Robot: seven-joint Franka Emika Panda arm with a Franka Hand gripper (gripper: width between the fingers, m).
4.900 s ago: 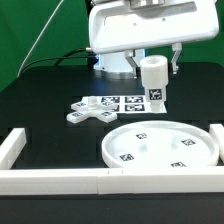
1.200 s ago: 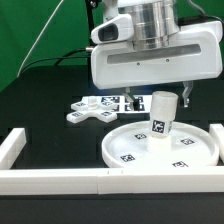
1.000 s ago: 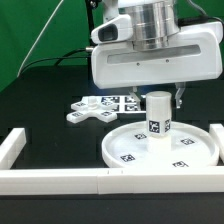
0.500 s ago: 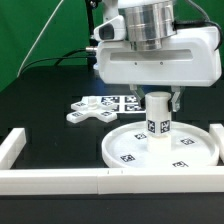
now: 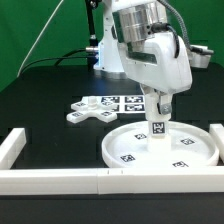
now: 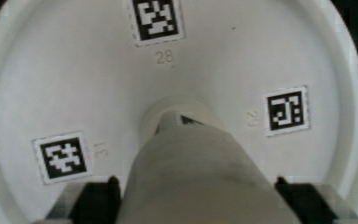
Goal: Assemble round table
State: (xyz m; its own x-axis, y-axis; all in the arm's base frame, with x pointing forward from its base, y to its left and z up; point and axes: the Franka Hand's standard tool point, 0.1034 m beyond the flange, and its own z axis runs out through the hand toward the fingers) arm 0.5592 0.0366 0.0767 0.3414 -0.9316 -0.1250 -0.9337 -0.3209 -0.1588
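On round disc (image 5: 205, 152), leg (image 5: 157, 130) stays upright; claw (image 5: 158, 108) clamped on it, wrist now twisted.

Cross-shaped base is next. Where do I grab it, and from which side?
Best guess: come straight down on the cross-shaped base and close across the arm pointing to the exterior view's left. It lies flat, its arms are narrow bars, and that one is farthest from the marker board.

Glossy white arm (image 5: 148, 48), gripper (image 6: 194, 198) with black fingers (image 6: 98, 198)
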